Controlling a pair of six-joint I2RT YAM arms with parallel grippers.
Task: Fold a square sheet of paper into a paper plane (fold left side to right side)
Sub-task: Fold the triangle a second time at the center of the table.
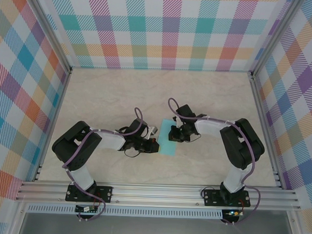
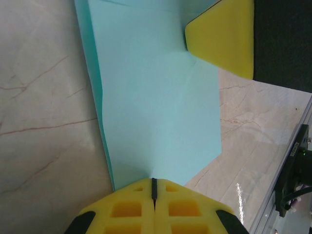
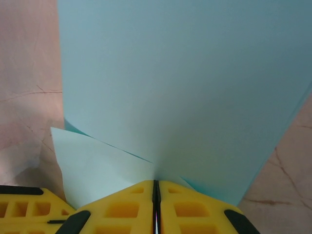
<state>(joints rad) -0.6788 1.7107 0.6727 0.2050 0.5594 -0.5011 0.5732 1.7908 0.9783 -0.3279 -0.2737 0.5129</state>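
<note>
Left fingers and right fingers pinch the square sheet of paper; right wrist view shows two layers.

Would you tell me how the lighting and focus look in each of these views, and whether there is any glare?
Top view: even light, sharp, no harsh shadows on the table. Left wrist: paper crisp, a glare streak on the table lower right, left gripper slightly soft. Right wrist: table looks pinkish, right gripper slightly soft at the bottom edge.
</note>
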